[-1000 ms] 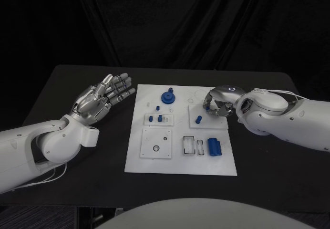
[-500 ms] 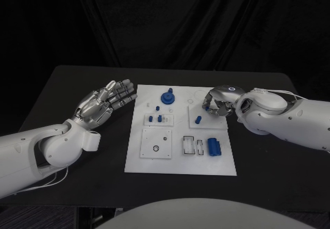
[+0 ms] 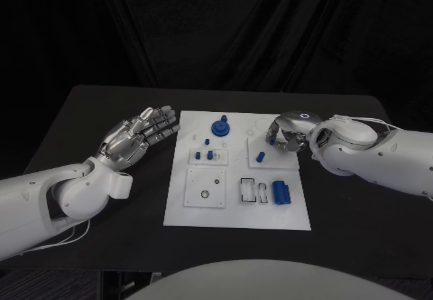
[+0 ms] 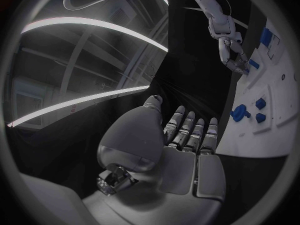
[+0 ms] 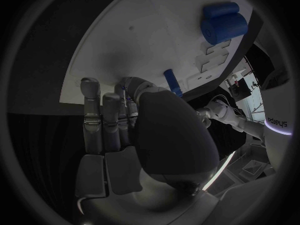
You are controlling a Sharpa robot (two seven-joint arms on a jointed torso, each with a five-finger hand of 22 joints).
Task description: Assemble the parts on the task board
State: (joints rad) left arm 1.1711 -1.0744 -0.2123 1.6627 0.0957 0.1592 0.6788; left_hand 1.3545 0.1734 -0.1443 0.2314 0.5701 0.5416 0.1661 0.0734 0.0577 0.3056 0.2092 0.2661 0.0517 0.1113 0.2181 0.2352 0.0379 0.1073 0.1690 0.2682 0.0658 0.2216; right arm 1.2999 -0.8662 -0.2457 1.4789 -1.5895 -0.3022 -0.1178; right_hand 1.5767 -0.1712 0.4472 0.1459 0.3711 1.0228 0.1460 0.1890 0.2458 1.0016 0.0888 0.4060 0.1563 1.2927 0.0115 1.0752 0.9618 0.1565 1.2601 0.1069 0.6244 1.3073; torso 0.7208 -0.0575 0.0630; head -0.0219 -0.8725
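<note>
My right hand [image 3: 287, 133] curls its fingers at the task board [image 3: 236, 215], grasp unclear; left hand [image 3: 135, 134] wide; I should lift slowly.

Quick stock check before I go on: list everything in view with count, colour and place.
Table: one, black, under everything.
Task board: one, white, mid-table, bearing raised white plates.
Cylinder: one, blue, lying on the board's near right part.
Knob: one, blue, standing at the board's far middle.
Pegs: about three, blue, small, standing on the mid-left plate.
Pins: two, blue, on the mid-right plate.
Left hand: silver, open, palm up, left of the board, holding nothing.
Right hand: silver, fingers curled at the board's far right; whether it holds anything is unclear.
</note>
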